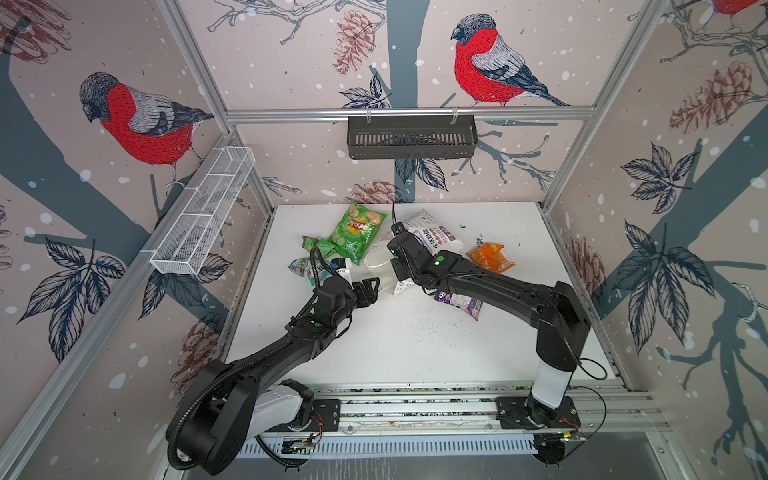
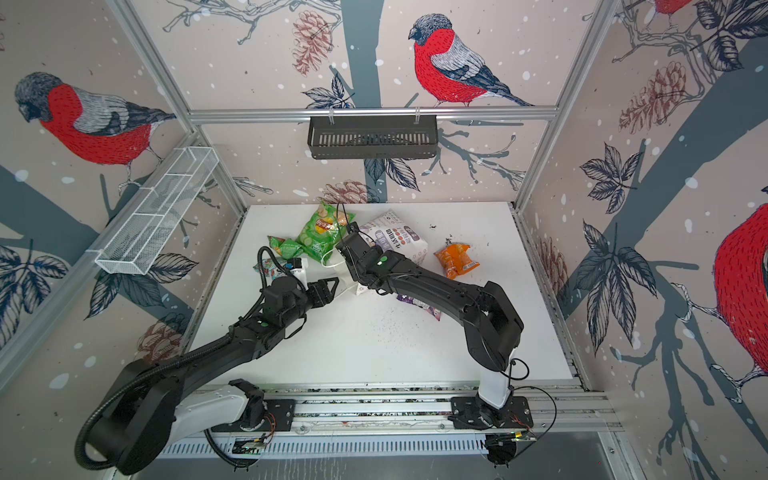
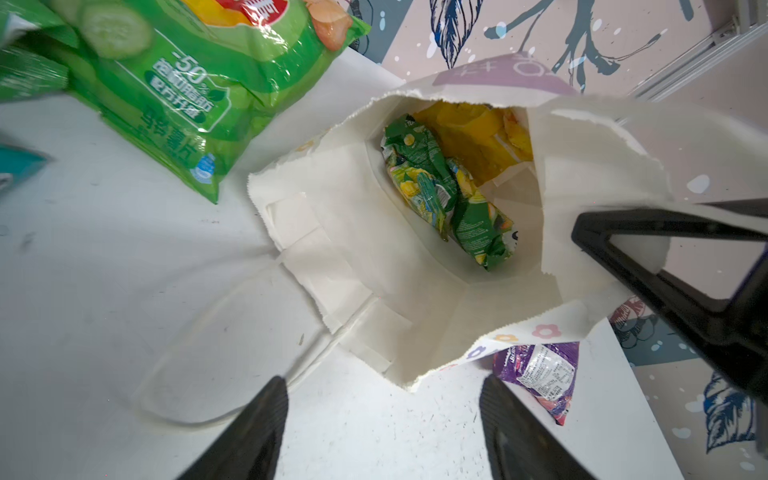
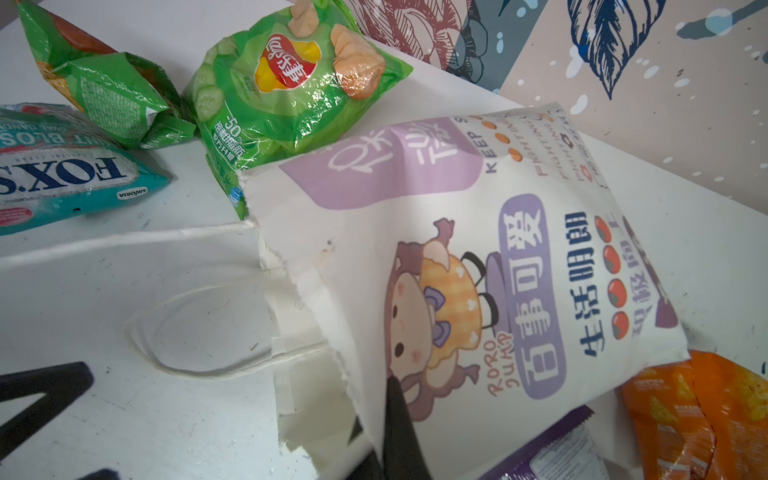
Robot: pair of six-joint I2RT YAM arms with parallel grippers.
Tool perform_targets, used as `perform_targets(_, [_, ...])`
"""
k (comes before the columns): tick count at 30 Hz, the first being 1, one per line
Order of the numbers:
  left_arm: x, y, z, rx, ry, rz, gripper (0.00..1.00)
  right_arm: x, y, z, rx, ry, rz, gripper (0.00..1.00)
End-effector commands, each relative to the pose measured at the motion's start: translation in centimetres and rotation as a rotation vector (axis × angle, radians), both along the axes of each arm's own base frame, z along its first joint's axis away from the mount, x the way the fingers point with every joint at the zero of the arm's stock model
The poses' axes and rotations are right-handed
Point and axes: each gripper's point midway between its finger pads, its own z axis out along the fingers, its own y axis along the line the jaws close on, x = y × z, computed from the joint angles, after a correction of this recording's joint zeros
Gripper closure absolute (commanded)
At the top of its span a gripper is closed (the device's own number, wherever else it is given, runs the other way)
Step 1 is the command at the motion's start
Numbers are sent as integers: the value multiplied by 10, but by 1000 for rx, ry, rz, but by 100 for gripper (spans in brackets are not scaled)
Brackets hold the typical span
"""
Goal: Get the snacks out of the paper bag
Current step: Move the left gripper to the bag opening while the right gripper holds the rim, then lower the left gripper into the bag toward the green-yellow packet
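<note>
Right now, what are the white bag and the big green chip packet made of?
The white bag looks like matte paper: its mouth edge is jagged and its sides crease. The big green chip packet is probably glossy plastic film: it crinkles and glints.

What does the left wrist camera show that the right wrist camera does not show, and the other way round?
Only the left wrist view: the inside of the paper bag, with a green-yellow packet and a yellow packet in it.
Only the right wrist view: the bag's printed cartoon side, the orange packet, the readable name on the FOX'S packet.
Both: the bag lying on its side, the large green chip bag, the purple packet, the open left hand before the bag's mouth, the right hand shut on the bag's upper wall.
</note>
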Motion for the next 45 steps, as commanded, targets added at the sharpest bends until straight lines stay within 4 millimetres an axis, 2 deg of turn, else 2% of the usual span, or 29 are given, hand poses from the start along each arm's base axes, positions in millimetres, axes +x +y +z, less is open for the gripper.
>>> perform_targets(1, [10,-15,25,-99,-71,-40,27,-3,4,6,39,11,6,98])
perform_targets(3, [14,-17,26,-107,-78,-39,26,-4,5,5,51,21,13,99])
perform_targets(8, [23,-36,33,-162,-85,-107,18,-10,7,10,146,46,65,100])
perform_targets(11, [27,-47,32,-212,-86,-146,17,-13,-1,11,202,60,71,100])
perform_targets(17, [39,-66,15,-278,-37,-186,18,-9,-16,22,268,52,62,100])
perform_targets(27, [68,-91,5,-273,-3,-165,17,-11,-9,20,290,72,84,100])
perform_targets(31, [86,-100,-11,-269,42,-148,16,-12,-9,20,306,65,98,100])
perform_targets(35, [103,-100,-28,-251,72,-79,16,-14,-8,21,327,63,124,100])
perform_targets(41, [130,-116,-34,-265,62,-40,15,-19,-8,22,355,65,177,100])
perform_targets(43, [137,-122,-41,-266,81,-28,16,-22,-6,23,364,68,209,100])
perform_targets(44, [145,-125,-36,-274,68,-18,16,-24,-5,23,367,65,221,100])
perform_targets(45, [149,-126,-38,-269,74,0,18,-25,-4,24,374,62,233,100])
